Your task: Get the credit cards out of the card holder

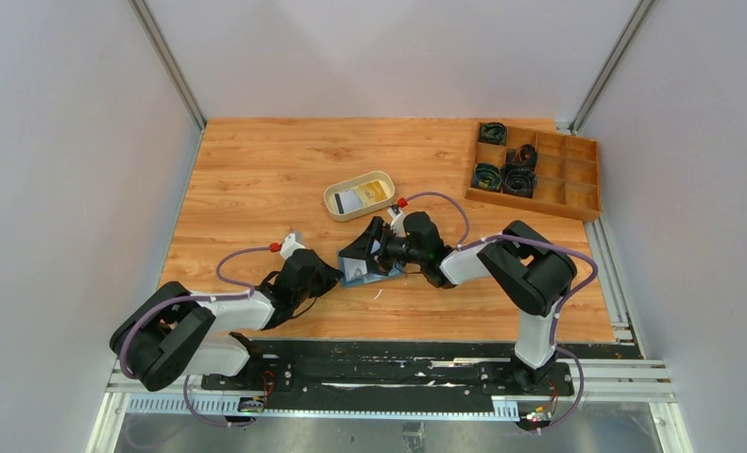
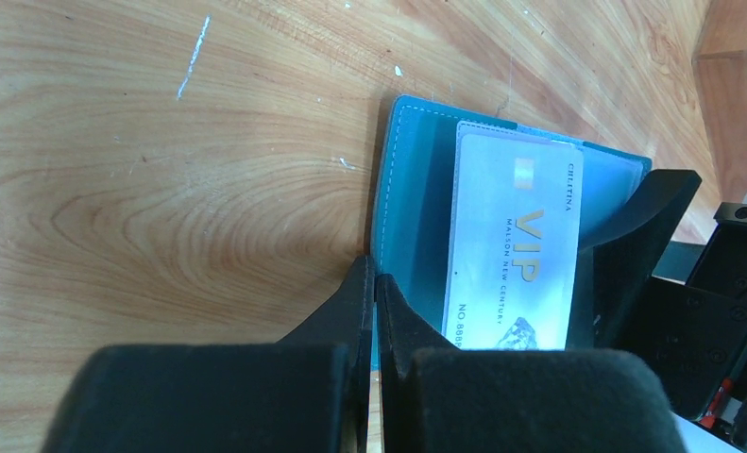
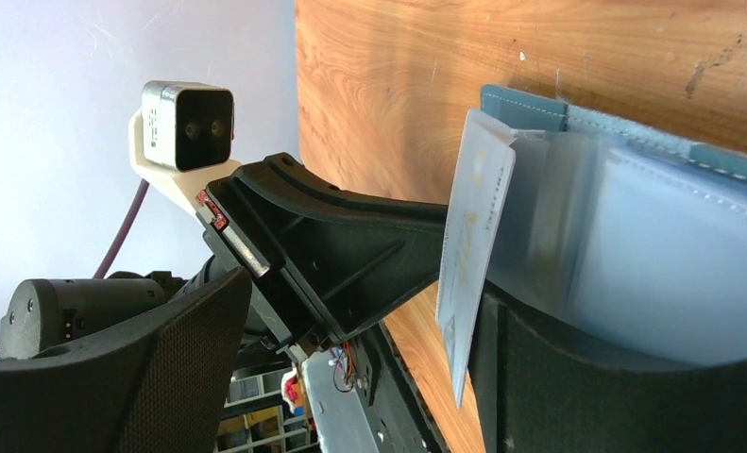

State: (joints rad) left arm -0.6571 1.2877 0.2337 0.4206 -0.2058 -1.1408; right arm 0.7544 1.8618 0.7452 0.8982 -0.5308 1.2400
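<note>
The blue card holder (image 1: 362,272) lies open on the table between my two grippers. My left gripper (image 1: 334,276) is shut on its left edge, as the left wrist view shows (image 2: 374,276). A pale VIP credit card (image 2: 516,250) sticks out of the card holder's (image 2: 416,189) pocket. In the right wrist view this card (image 3: 471,250) stands on edge beside the clear inner pockets (image 3: 653,245). My right gripper (image 1: 373,247) is open, its jaws wide apart (image 3: 365,293), with one finger (image 3: 577,377) against the card and pockets. A white card (image 1: 350,200) and a yellow card (image 1: 377,192) lie in the cream tray.
The cream oval tray (image 1: 334,207) stands just behind the card holder. A wooden compartment box (image 1: 577,184) with dark coiled items sits at the back right. Grey walls close in both sides.
</note>
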